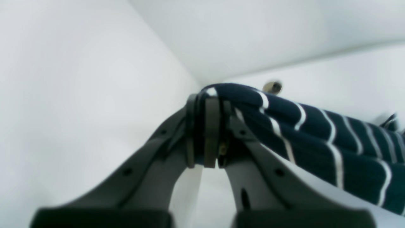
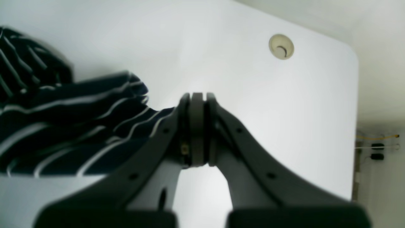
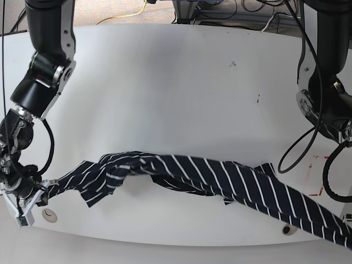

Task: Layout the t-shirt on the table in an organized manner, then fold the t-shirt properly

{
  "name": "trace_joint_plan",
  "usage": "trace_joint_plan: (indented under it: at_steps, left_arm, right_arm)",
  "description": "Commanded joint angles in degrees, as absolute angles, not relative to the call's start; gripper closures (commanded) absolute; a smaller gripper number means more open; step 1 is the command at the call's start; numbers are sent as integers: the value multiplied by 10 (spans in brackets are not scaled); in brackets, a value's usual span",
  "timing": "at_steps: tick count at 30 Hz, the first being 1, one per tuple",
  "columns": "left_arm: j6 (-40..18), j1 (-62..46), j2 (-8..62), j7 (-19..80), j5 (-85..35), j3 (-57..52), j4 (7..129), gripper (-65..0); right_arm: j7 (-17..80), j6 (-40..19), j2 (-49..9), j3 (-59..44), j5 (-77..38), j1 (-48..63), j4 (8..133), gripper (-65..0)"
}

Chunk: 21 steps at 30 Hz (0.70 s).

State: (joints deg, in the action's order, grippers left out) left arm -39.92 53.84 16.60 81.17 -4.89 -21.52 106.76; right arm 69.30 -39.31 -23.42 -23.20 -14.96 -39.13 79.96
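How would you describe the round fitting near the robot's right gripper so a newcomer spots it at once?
Start at the white table and follow its near edge to the corner where the right gripper pinches the t-shirt. Just beside that gripper sits the round fitting, a pale disc on bare tabletop; its twin lies against the cloth.

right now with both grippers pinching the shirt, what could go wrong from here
1. The t-shirt is stretched as a twisted band between the right gripper and left gripper; pulling further may tighten the twist instead of spreading it.
2. The left gripper's end hangs past the table edge, so a release there could drop cloth off.
3. Each grip holds only a small edge, which might slip.
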Motion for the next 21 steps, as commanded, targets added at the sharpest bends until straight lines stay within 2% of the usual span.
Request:
trace_joint_plan:
  at_steps: [1,10,15,21]
  left_arm:
    - [-400,587,172,800,-50,-215,1043,0]
    - [-400,655,175,800,-49,-215,991,0]
    - [-400,698,174,785,-49,-215,946,0]
    - [-400,764,164,764,-52,-203,895,0]
  right_arm:
    - [685,-392,-266,-224,-150,-422,788,0]
    - [707,-395,-321,-210,-155,-466,789,0]
    - [705,-395,-327,-204,-153,-529,784,0]
    - [678,-395,-328,-135,-153,-619,737,0]
